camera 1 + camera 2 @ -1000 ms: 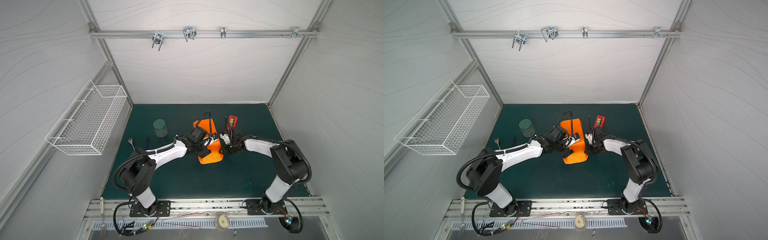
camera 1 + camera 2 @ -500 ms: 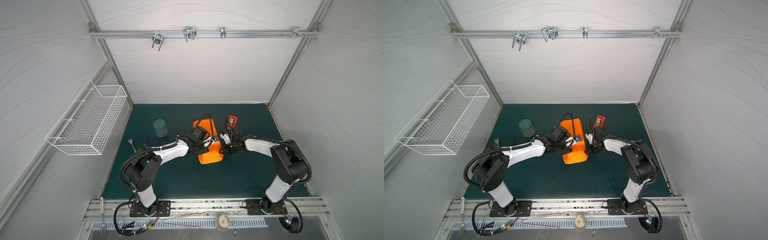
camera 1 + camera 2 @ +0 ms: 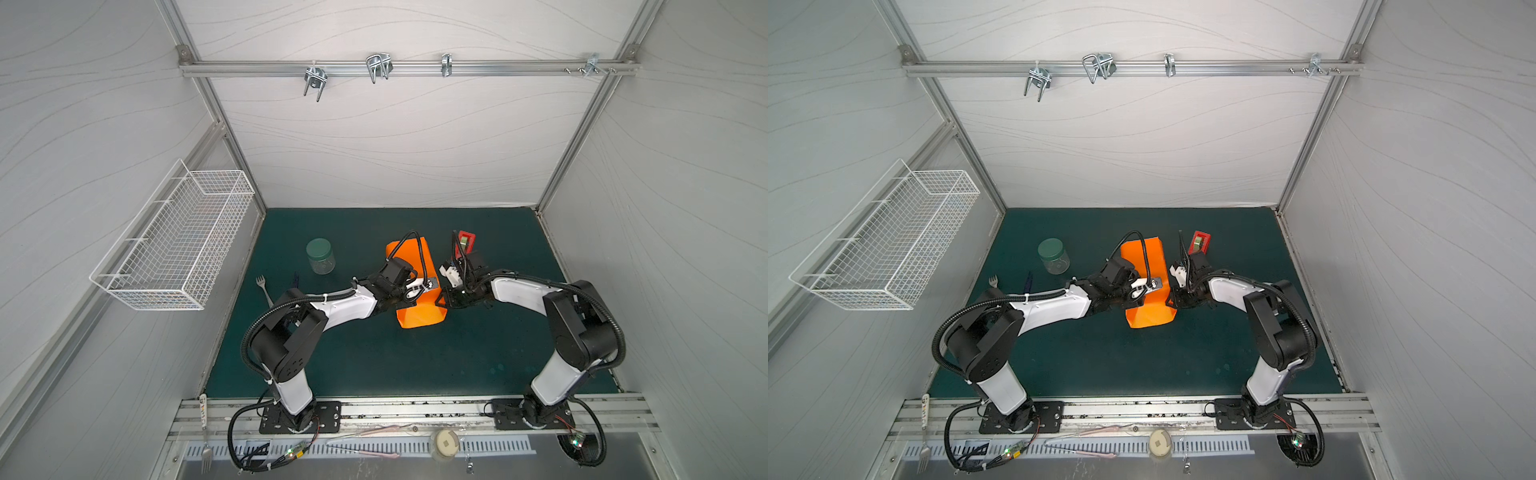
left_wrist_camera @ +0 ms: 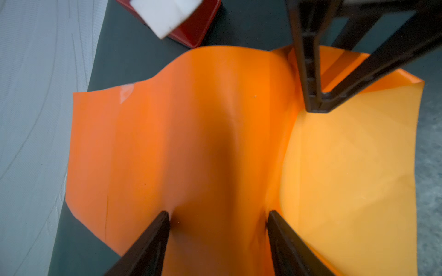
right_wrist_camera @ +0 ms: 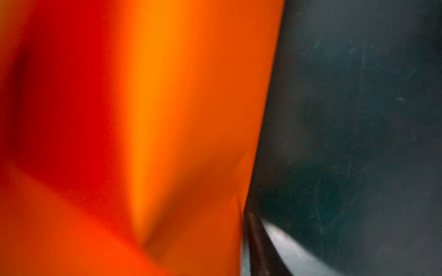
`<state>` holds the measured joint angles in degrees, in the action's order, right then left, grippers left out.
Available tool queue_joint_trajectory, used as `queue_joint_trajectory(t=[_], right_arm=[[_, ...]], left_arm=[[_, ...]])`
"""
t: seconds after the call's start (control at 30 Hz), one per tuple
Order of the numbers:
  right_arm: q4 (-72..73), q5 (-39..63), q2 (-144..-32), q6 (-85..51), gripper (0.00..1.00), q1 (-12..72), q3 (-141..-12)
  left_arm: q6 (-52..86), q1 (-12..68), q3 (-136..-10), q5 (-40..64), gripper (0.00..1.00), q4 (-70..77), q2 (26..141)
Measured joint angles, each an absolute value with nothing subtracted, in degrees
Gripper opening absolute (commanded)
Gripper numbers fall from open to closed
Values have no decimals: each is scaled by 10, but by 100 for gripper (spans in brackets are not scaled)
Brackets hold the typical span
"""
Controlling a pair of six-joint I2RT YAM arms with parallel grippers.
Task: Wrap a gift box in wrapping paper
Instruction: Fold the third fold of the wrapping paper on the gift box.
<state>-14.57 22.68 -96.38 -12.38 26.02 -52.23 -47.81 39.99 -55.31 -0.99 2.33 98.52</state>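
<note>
Left gripper [image 4: 217,221] fingers [image 4: 155,241] stand spread, tips touching the wrapping paper [image 3: 419,311] either side of a raised hump. Right gripper [image 4: 319,105] fingers [image 4: 308,62] nearly meet at an upturned flap opposite; whether they pinch it I cannot tell. Just beyond them sits a red tape dispenser [image 3: 465,243]; a green-lidded jar [image 3: 320,255] and a fork [image 3: 262,286] lie well behind the left fingers. Both grippers cover the sheet's middle from above, and the gift box is hidden under it. The sheet's long axis runs front to back between the two finger pairs.
</note>
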Motion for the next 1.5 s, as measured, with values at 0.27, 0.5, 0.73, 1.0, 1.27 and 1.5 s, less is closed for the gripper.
queue_joint_trajectory(t=[0.27, 0.5, 0.73, 1.0, 1.27, 1.5], right_arm=[[-169, 287, -892, -28, 42, 200, -525], [-183, 316, -851, 249, 45, 162, -526], [-105, 316, -854, 515, 47, 166, -448], [3, 323, -916, 678, 50, 166, -432], [77, 323, -978, 758, 50, 170, -432], [122, 321, -983, 741, 54, 186, -432]], left_arm=[[-504, 391, -533, -5, 65, 65, 986], [-525, 390, -518, -4, 65, 93, 986], [-532, 390, -514, -2, 65, 107, 988], [-534, 388, -511, 3, 64, 113, 988], [-535, 387, -509, 7, 64, 116, 988], [-535, 386, -509, 11, 64, 119, 988]])
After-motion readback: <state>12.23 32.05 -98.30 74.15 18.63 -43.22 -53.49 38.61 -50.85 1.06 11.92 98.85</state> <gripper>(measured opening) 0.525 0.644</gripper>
